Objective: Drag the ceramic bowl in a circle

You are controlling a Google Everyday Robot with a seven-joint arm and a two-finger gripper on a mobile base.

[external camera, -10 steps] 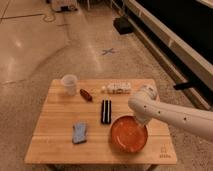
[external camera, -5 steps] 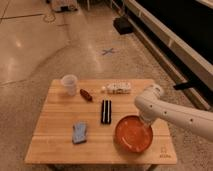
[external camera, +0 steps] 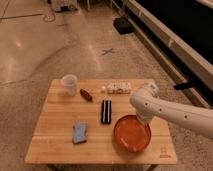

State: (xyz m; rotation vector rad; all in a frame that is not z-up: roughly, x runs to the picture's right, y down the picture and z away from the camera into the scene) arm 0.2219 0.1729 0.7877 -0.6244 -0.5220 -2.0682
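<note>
The orange bowl (external camera: 132, 133) is being kept on the front right part of the wooden table (external camera: 52, 145), near the front edge. The gripper (external camera: 143, 120) is being held at the bowl's back right rim, under the white arm (external camera: 172, 111). To the left of the bowl a black case (external camera: 106, 111) is lying, and a blue cloth (external camera: 80, 132) further left. A clear cup (external camera: 69, 84), a small brown thing (external camera: 86, 94) and a white box (external camera: 119, 88) are placed along the back.

The bowl (external camera: 132, 133) is round, orange-red and shallow, sitting upright on the wooden table's front right part. The gripper (external camera: 143, 120) is at its far right rim, beneath the white arm.
</note>
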